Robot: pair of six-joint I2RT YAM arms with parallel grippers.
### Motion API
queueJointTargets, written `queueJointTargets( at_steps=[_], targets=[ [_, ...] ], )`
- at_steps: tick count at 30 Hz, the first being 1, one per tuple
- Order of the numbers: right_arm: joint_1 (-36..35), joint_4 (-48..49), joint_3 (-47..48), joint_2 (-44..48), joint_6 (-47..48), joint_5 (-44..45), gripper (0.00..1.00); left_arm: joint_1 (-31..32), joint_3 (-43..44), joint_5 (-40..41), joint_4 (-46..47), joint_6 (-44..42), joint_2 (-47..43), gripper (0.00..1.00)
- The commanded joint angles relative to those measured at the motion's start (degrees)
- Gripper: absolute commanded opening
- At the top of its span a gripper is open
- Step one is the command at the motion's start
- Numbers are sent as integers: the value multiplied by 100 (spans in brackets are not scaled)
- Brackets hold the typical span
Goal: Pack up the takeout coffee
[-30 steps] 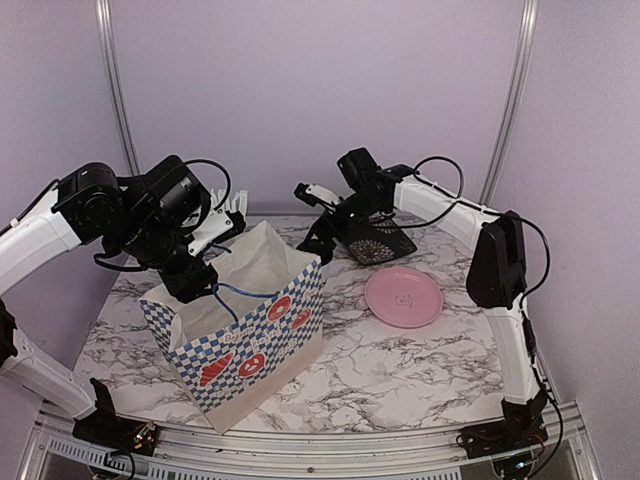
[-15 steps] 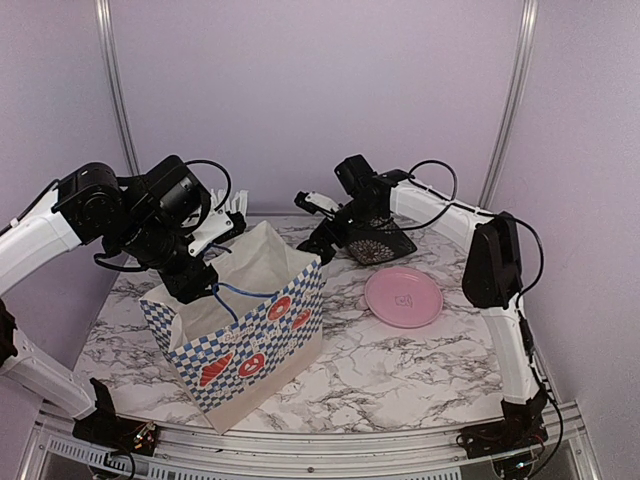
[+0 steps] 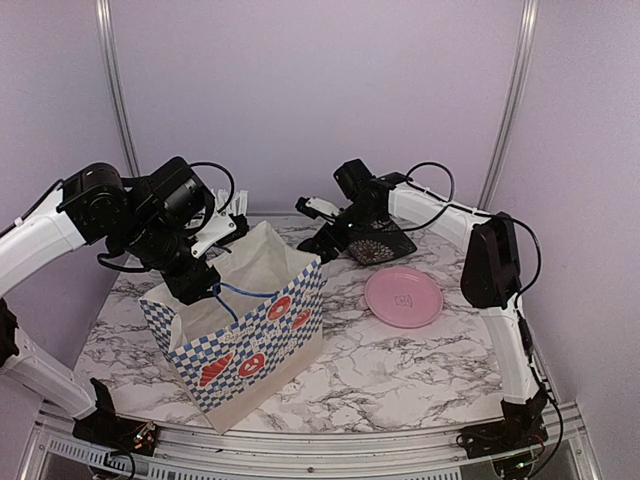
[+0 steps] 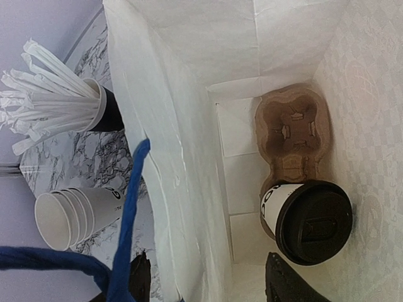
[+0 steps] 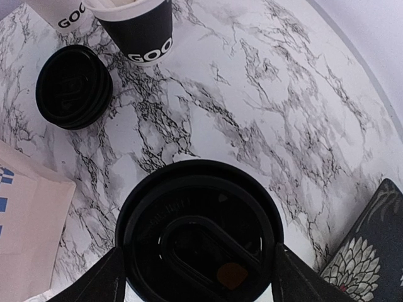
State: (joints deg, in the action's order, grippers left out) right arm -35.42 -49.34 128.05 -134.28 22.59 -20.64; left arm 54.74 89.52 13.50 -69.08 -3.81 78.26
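One takeout coffee cup [image 4: 313,221], white with a black lid, stands inside the checkered paper bag [image 3: 250,340] in a brown cardboard carrier [image 4: 293,129]. My left gripper [image 4: 211,270] is open at the bag's rim, one finger outside by the blue handle [image 4: 129,214], one inside, with the bag wall [image 4: 182,126] between them. My right gripper [image 5: 198,270] is still open around the second lidded coffee cup [image 5: 198,233], a finger on each side, the cup standing on the marble table behind the bag. In the top view the right gripper [image 3: 322,240] is just right of the bag's far corner.
A black cup of white straws [image 4: 107,110] and a nested stack of plain white cups [image 4: 63,217] stand left of the bag. A stack of black lids [image 5: 73,86] lies near them. A pink plate [image 3: 403,296] and a dark patterned dish [image 3: 380,243] lie at the right.
My right arm has shifted slightly lower and toward the bag with the cup between its open fingers. The left arm and bag have barely moved.
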Motion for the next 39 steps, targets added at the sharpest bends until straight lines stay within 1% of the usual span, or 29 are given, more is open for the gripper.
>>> queueJointTargets(
  at_steps=[1, 7, 13, 17, 19, 23, 27, 32, 35, 39],
  targets=[
    [-43, -17, -182, 238, 6, 156, 73, -24, 81, -108, -45, -30, 109, 63],
    [-38, -49, -467, 522, 34, 145, 67, -25, 134, -149, 49, -52, 167, 58],
    [-41, -59, -1068, 1104, 59, 68, 63, -25, 192, -346, 268, -193, 210, 44],
    [-39, -68, -1918, 1819, 288, -92, 63, -25, 272, -509, 430, -388, 370, 29],
    [-41, -55, -2443, 2341, 474, -240, 63, -25, 359, -596, 478, -468, 526, 21],
    [-29, -52, -3573, 3148, 795, -310, 63, -25, 547, -663, 589, -626, 774, 11],
    [-6, -110, -4419, 3821, 1078, -330, 63, -25, 816, -743, 770, -807, 996, 0],
    [-4, -320, -5253, 4484, 1736, -802, 63, -34, 1274, -954, 888, -1109, 1428, 0],
    [-49, -502, -5583, 4717, 2260, -1141, 64, -42, 1551, -1129, 905, -1264, 1699, 0],
    [-104, -596, -5848, 4902, 2660, -1222, 65, -51, 1888, -1121, 914, -1431, 2037, 0]
  ],
)
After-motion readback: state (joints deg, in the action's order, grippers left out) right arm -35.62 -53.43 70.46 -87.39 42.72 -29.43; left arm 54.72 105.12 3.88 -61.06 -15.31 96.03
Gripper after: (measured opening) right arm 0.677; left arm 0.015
